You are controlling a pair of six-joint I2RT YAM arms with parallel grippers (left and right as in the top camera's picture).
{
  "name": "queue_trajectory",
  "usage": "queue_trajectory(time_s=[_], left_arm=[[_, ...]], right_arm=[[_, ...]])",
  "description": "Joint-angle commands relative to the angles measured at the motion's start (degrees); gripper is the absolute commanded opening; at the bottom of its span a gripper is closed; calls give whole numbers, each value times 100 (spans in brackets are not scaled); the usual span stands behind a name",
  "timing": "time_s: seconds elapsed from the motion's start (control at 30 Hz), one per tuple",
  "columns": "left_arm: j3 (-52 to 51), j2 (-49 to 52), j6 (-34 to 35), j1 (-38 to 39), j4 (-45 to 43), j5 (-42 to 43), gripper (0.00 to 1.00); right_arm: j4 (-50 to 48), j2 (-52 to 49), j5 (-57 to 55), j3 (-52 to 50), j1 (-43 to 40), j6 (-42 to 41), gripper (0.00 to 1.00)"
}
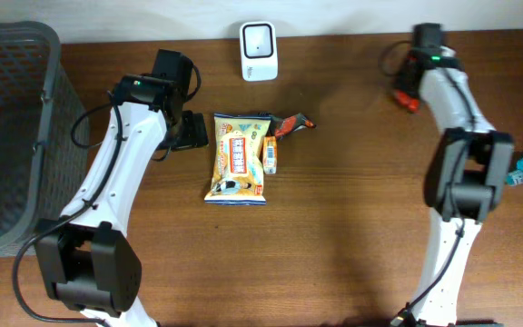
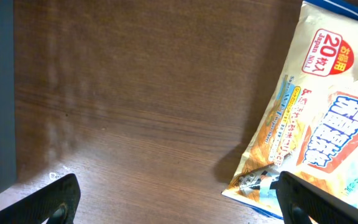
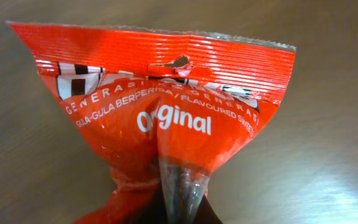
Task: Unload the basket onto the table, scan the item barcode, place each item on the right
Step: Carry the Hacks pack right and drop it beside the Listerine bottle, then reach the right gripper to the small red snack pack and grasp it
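Pinching the red packet (image 3: 166, 124), the right gripper (image 1: 409, 89) hovers near the table's (image 1: 352, 227) far right corner, packet's long axis running out from its fingers. Scanner (image 1: 259, 51) lies leftward along the far edge. Left gripper (image 2: 180, 202) spread, empty, beside yellow snack bag (image 1: 236, 168).
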State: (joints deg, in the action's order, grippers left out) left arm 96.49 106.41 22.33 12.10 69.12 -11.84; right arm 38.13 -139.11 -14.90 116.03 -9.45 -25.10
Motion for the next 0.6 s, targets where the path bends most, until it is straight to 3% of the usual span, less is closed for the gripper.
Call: queue_trajectory(time_s=[0.0,0.2,0.23,0.3,0.33,0.37,0.47,0.57], left_arm=[[13,2,-7,-11,9,24,99],[13,2,-7,-13,9,24,99],[13,2,-7,-13,9,24,99],[13,2,-7,-13,9,24,99],[13,2,-7,-13,9,24,99],[13,2,-7,-13,9,24,99],[13,2,-7,-13,9,24,99],[13,2,-7,-13,9,24,99]], right_arm=[[205,592,-254,-94,-785,-92,4],[713,664,-334,-96,-2533,118,4],[695,664,-339,-96,-2697,258,8],[658,662,-337,-96,-2889,278,33],[570,662,-313,-96,-2898,387,60],[529,662,-216,-96,-2883,595,70],[662,949,-157,-72,-2883,664,97],[697,1814,1222,-61,-2658,667,98]])
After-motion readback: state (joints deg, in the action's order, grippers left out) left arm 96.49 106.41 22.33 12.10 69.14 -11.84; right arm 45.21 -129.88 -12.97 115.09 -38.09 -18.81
